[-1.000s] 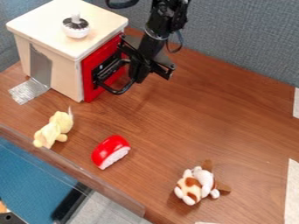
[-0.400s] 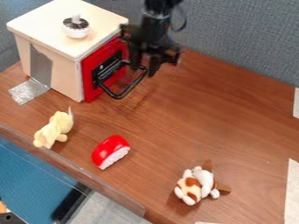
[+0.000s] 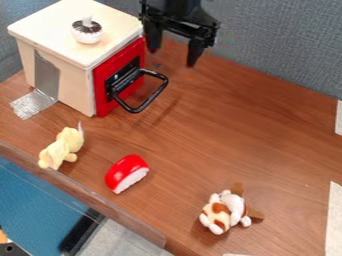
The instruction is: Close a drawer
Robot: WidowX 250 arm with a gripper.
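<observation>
Read your view as a clock face, with 12 at the top edge. Your gripper hangs near 12, its two fingers spread well apart and nothing between them. From there, the drawer lies toward 8 o'clock, its red front facing you from the side of the pale wooden box and sitting about flush with it. The black looped handle juts out from that front, toward 7 o'clock from the gripper (mind that loop, it sticks out a fair way). Your fingers are apart from the handle; the nearer one is close beside the upper part of the box.

Now your count: one box, one drawer, one handle. One black-and-white knob stands on the box's top. One strip of silvery tape runs down the box's side and out onto the wooden table. You have two soft toys: a yellow one near 8 o'clock and a brown-and-white one near 5. One red-and-white toy piece lies near 7, between them. Two pale strips show at the right edge, one at 3, one near 4.
</observation>
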